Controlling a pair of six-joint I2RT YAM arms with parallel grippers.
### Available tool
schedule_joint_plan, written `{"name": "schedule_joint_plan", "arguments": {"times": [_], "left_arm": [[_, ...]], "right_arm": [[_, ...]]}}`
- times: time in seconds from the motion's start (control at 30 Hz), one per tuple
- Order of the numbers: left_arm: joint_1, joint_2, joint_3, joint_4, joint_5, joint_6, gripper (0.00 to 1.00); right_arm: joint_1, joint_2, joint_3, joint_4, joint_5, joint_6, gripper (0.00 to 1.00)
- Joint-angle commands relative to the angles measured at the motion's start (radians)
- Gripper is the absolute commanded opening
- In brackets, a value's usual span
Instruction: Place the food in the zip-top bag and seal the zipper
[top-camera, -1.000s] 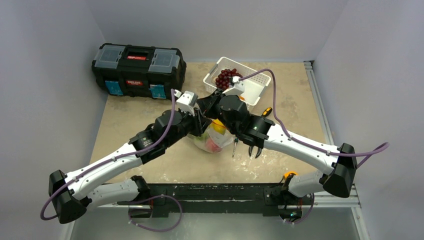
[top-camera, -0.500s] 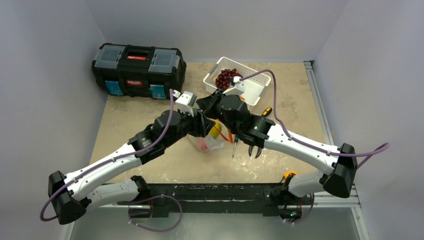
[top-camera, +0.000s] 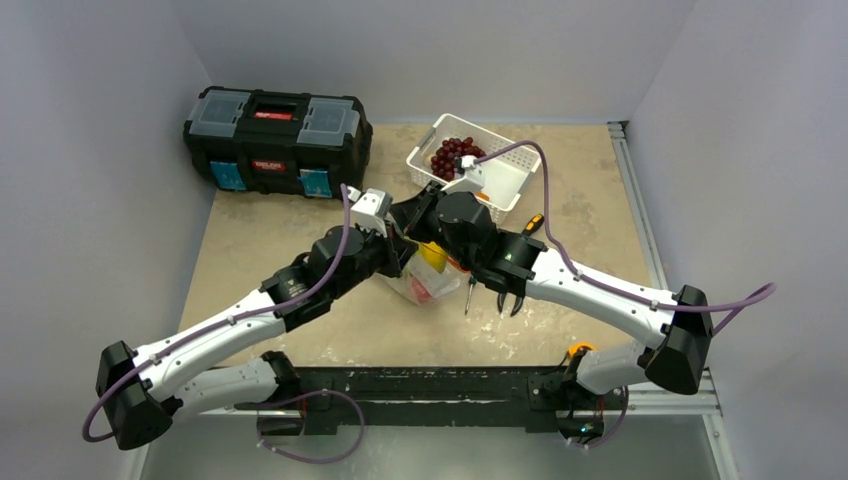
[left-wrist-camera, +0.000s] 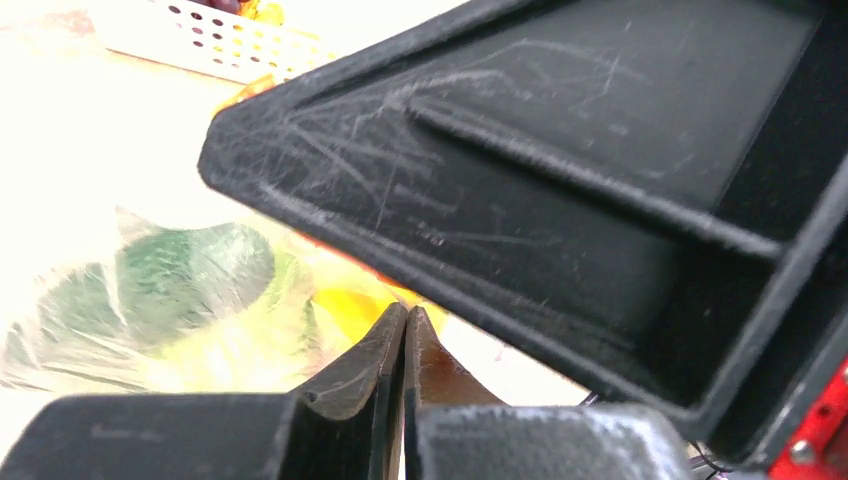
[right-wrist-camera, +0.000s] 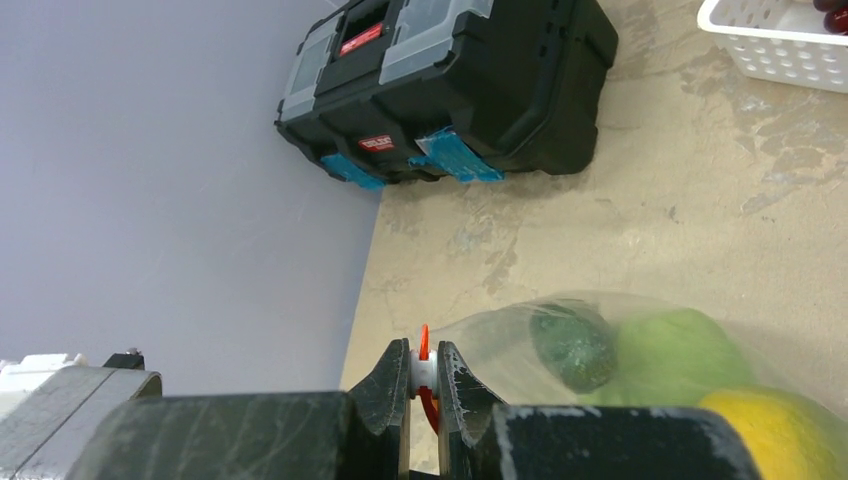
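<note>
fig.: zip-closing step, both arms meeting over the table (top-camera: 250, 230). the r gripper (right-wrist-camera: 423, 362) is clenched on the white slider (right-wrist-camera: 423, 374) of the zipper (right-wrist-camera: 424, 338). i hold it there bc the slider is the part that must run along the strip to seal. the l gripper (left-wrist-camera: 405, 335) has its fingers pressed tight together, just beside the r gripper's body. whether bag film sits btwn them i can't tell; i judge it's there to anchor the mouth vs. the pull. the zip-top bag (top-camera: 418, 287) lies under both wrists near the table's middle, belly on the side toward the arm bases, mouth up at the grippers. the food is inside: dark green piece (right-wrist-camera: 572, 345), light-green one (right-wrist-camera: 680, 355), yellow-orange citrus (right-wrist-camera: 775, 435). the zipper crosses the r finger gap upright in the wrist view. the top view hides most of it, so i judge its long axis runs gripper to gripper; exact heading can't be read.
</note>
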Motion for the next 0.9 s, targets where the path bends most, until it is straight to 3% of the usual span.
{"name": "schedule_joint_plan", "arguments": {"times": [0.0, 0.27, 0.33, 0.5, 0.6, 0.77, 0.83, 0.87], "left_arm": [[0.004, -0.040, -0.034, 0.092, 0.031, 0.017, 0.01], [0.004, -0.160, -0.169, 0.277, 0.082, 0.011, 0.87], [0.004, -0.152, -0.167, 0.293, 0.050, 0.005, 0.96], [0.002, -0.068, -0.121, 0.283, -0.103, -0.064, 0.96], [0.000, -0.035, -0.115, 0.311, -0.119, -0.055, 0.77], [-0.002, -0.022, -0.122, 0.294, -0.224, -0.096, 0.56], [-0.002, -0.018, -0.132, 0.338, -0.230, -0.097, 0.59], [-0.002, -0.016, -0.133, 0.354, -0.221, -0.099, 0.67]], "right_arm": [[0.005, -0.022, 0.005, 0.072, -0.028, 0.054, 0.00], [0.003, -0.030, 0.003, 0.096, -0.049, 0.090, 0.00], [0.003, -0.027, 0.007, 0.096, -0.051, 0.106, 0.00], [0.005, -0.021, 0.012, 0.101, -0.043, 0.141, 0.00], [0.005, -0.022, 0.017, 0.095, -0.042, 0.154, 0.00], [0.010, -0.028, 0.023, 0.081, -0.016, 0.173, 0.00], [0.012, -0.026, 0.014, 0.082, -0.004, 0.190, 0.00], [0.014, -0.025, 0.012, 0.081, -0.001, 0.196, 0.00]]}}
